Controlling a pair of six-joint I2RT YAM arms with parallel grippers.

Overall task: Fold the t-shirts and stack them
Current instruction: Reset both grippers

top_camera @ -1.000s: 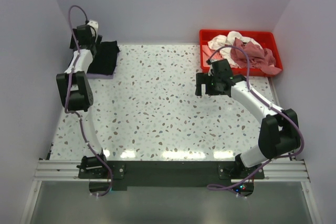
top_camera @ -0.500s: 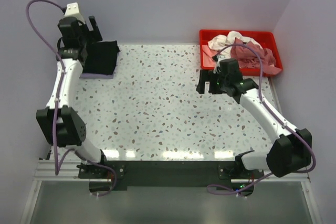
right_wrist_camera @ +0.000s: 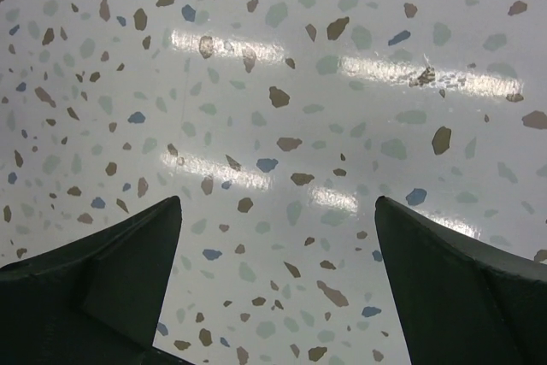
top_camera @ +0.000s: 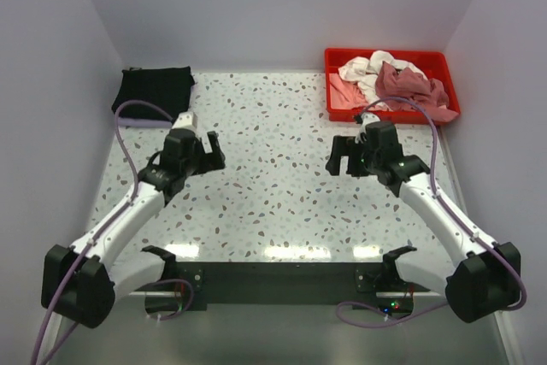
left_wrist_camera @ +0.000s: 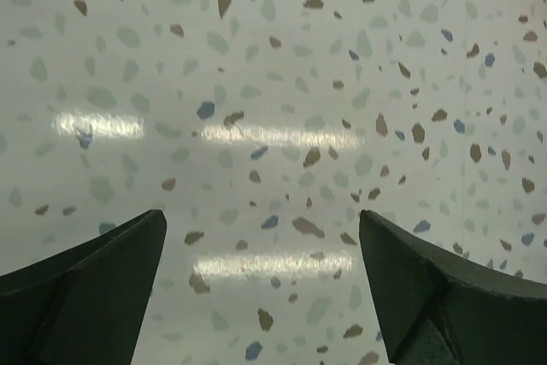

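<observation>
Both arms hung over the bare desk (top_camera: 273,203), nothing in either. The left gripper (top_camera: 208,150) stood spread wide at about 9 o'clock from the desk's centre. Its wrist view showed only speckled top between the tips. The right gripper (top_camera: 339,154) was equally wide and empty, at about 3 o'clock.

The black t-shirt (top_camera: 154,90) lay folded in the 10 o'clock corner, on a lavender t-shirt (top_camera: 147,122) whose edge peeped out beneath. A white t-shirt (top_camera: 366,70), a dusty-rose t-shirt (top_camera: 410,87) and a pale pink t-shirt (top_camera: 342,96) sat crumpled together in the red tray (top_camera: 385,55) at 1 o'clock.

Judged: the next step was fetching a shirt from the tray, with the right gripper nearest. It should pinch one top layer only and lift high enough to clear the tray wall. It could then lay the shirt mid-desk, where the left could help spread it flat. The heap looked tangled, so a second shirt might drag out.
</observation>
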